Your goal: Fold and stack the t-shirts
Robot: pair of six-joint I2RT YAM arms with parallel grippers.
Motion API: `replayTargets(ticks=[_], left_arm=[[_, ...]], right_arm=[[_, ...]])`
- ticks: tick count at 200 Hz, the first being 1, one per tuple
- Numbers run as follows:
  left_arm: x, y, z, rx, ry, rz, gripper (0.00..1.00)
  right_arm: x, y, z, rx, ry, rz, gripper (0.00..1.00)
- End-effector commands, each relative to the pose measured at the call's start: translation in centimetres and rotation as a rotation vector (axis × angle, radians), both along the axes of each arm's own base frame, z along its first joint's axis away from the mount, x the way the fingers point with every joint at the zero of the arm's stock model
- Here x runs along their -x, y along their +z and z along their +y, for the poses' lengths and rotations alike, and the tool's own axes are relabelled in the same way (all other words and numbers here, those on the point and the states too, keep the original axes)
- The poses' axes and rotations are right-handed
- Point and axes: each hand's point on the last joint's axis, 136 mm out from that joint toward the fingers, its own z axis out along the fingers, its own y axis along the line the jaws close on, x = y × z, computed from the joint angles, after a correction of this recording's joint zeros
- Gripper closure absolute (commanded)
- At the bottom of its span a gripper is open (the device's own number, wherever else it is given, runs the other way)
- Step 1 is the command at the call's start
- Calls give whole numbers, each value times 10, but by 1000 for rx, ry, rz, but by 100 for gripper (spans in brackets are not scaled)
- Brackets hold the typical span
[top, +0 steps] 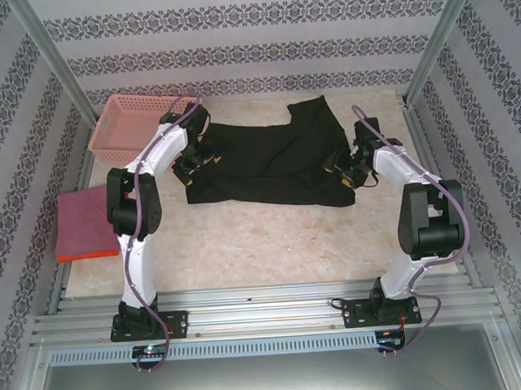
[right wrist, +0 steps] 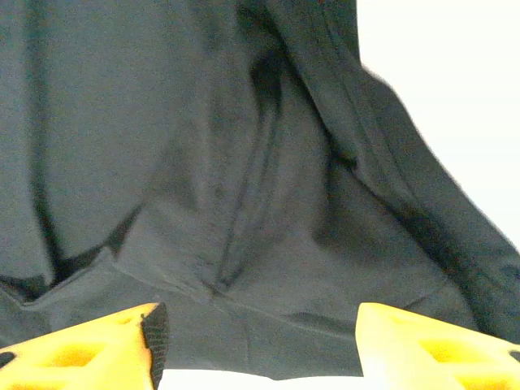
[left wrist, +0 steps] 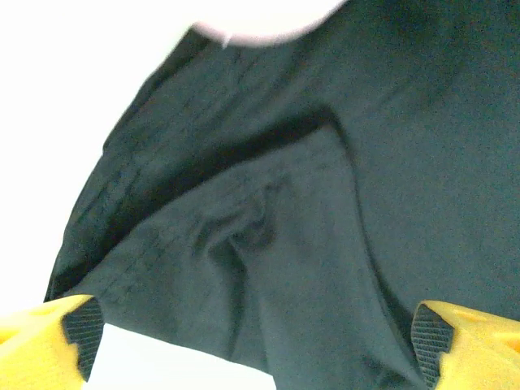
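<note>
Cloth of the black t-shirt (top: 267,160) lies across the table (top: 272,242), long axis left to right, and we find the left gripper (top: 192,168) and right gripper (top: 345,173), both gaping and empty, over its opposite ends.

Dead centre of the table (top: 271,238), stretching toward 12 o'clock: big shirt (top: 268,164). Up at 10 o'clock, near its far corner: basket (top: 135,127). Over at 9, right at the table's edge: folded shirts (top: 85,223), one on top of another. At the big shirt's 9 and 3 o'clock edges: left gripper (top: 192,168) and right gripper (top: 342,171).
</note>
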Motion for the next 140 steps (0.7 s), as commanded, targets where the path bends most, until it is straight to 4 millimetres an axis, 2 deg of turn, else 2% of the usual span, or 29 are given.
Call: replayTargets(ticks=[1,17,34,70,95,140], left_arm=[[-8,-20,-22,118,23,-67,6],[3,-36,-22,119,37,-35,12],[10,-47,-17,95,41,-34,15],[14,-67,2,48,71,-19,17],[17,-68,12,32,86,-5,20],[31,-55,15,9,2,4,18]], right_arm=[[2,-21,18,-17,0,48,40],[2,-38,20,-8,-12,86,42],[5,-54,13,10,-45,135,44],[12,-68,-10,81,-68,170,48],[13,-69,-25,143,-63,199,53],[19,-80,-45,149,-86,236,53]])
